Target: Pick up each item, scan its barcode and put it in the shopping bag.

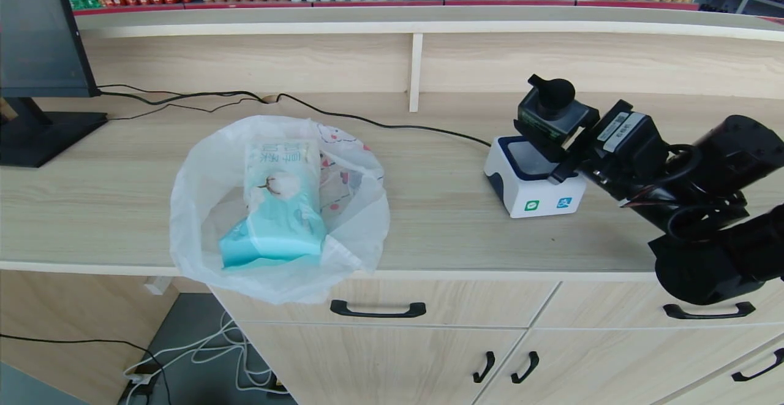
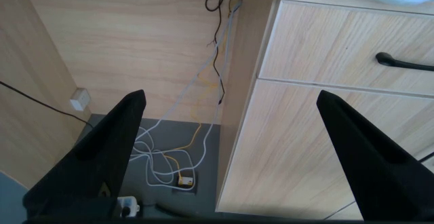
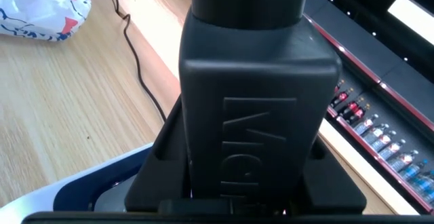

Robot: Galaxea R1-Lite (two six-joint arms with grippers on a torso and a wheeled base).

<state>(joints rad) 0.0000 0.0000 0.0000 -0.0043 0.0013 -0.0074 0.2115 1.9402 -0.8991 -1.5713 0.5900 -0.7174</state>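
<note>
Far left on the counter [image 1: 110, 209] you see a dark monitor [image 1: 37, 31] on its stand. Your left gripper [image 2: 230, 98] is low down, facing the cabinet front under the counter. Its two black fingers [image 2: 102, 156] are spread wide, with nothing between them.

Next comes the shopping bag [image 1: 202, 209]. It is thin, white and see-through. It sits open at the near edge of the counter and hangs over it a little. Inside lies a soft blue and white pack [image 1: 282, 203] with a cotton flower on it. There are red and blue marks at the bag's far side. You cannot tell if they are print on the bag or another thing.

A black cable [image 1: 392, 126] runs across the counter to the scanner [image 1: 533, 193], a white box with a blue top.

Just above the scanner is a dark bottle [image 1: 547, 116] with a round black cap and a greenish label. Your right gripper [image 1: 572, 138] pinches it. The arm hides the bottle's lower part, and you cannot see a barcode. In the right wrist view the bottle's bottom is cut off.
</note>
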